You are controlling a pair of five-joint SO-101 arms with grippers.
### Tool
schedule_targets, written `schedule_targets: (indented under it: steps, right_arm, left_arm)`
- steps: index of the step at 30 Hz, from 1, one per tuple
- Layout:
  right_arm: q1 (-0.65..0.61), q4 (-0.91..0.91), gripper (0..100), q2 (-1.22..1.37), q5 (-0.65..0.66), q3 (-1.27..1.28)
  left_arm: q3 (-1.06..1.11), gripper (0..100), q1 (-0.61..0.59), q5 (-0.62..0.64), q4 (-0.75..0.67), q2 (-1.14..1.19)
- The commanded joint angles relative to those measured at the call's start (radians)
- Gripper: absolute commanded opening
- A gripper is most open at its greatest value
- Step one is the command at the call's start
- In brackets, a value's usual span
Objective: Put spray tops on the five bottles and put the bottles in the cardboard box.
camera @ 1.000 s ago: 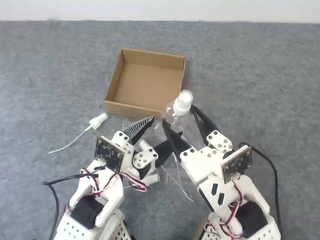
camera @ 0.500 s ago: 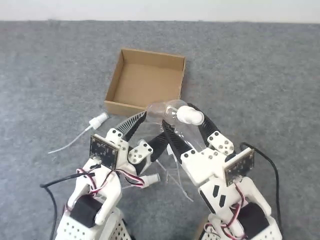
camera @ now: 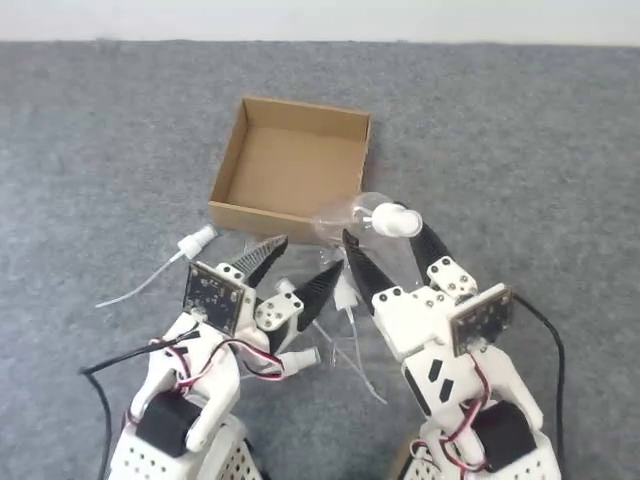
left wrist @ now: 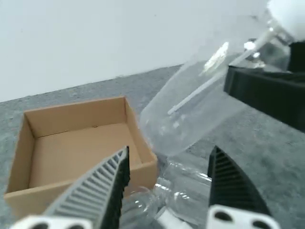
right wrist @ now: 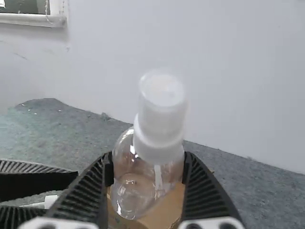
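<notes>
Left tool [camera: 310, 255], lower centre: fingers spread, released, nothing held, likely waiting for the next bottle. Loose bottles [left wrist: 188, 188] lie under it on the carpet, count unclear. Right tool [camera: 383, 232] is clenched on the capped bottle [camera: 345, 213], tipped sideways at the cardboard box [camera: 262, 216] near wall, probably to drop in. Nothing in the box yet. Spare spray top [camera: 197, 240] mid-left.

I get soft, even room light, only faint shadows on the carpet [camera: 540, 150], and small white glints on the clear bottle [left wrist: 190, 105]
</notes>
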Motion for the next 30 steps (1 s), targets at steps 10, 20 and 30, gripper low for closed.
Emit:
schedule_targets:
  steps: [10,20,30]
  right_arm:
    - [0.064,-0.001,0.7,-0.016,0.017,0.028]
    - [0.071,-0.002,0.6,-0.005,0.12,0.014]
    - [0.065,-0.004,0.6,0.18,0.137,-0.21]
  left_arm:
    - [-0.061,15,-0.334,0.132,0.107,-0.018]
    - [-0.056,1,-0.56,0.16,0.104,-0.018]
    - [-0.051,1,-0.589,0.16,0.101,-0.018]
